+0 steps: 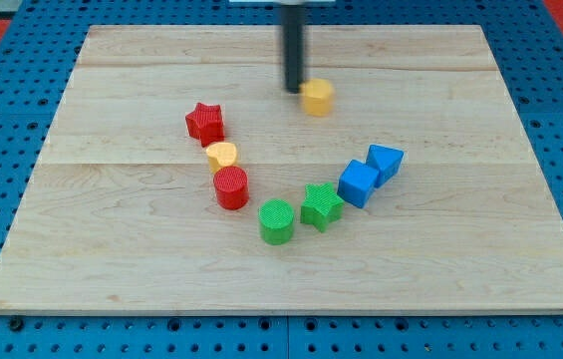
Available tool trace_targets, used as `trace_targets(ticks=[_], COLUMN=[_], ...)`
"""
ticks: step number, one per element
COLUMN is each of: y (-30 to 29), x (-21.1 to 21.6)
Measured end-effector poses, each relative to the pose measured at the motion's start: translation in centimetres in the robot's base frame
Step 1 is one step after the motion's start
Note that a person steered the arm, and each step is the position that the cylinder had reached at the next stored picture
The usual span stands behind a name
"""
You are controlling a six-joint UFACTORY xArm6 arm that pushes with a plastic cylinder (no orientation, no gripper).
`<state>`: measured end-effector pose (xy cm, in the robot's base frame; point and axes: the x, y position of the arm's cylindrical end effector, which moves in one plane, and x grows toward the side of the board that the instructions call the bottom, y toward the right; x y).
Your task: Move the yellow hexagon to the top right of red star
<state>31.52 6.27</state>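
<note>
The yellow hexagon [317, 97] lies on the wooden board [112, 259], up and well to the right of the red star [205, 122]. My tip [293, 90] is right at the hexagon's left side, touching or nearly touching it; both look slightly blurred. The red star stands at the top of a curved row of blocks.
Below the red star come a yellow heart [222, 155], a red cylinder [231, 187], a green cylinder [277, 220], a green star [321, 205], a blue cube [359, 182] and a blue triangular block [386, 161], curving to the right.
</note>
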Motion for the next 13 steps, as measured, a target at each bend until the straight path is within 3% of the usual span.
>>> trace_targets(ticks=[2,3,4,5,7,8,9,10,13], y=[4.4,11.2,6.6,2.9,-4.3,-3.7,-7.3,-15.0,-27.8], x=[-1.1,-0.1,4.6,5.0,0.2,-2.2,-2.3,-2.9,0.1])
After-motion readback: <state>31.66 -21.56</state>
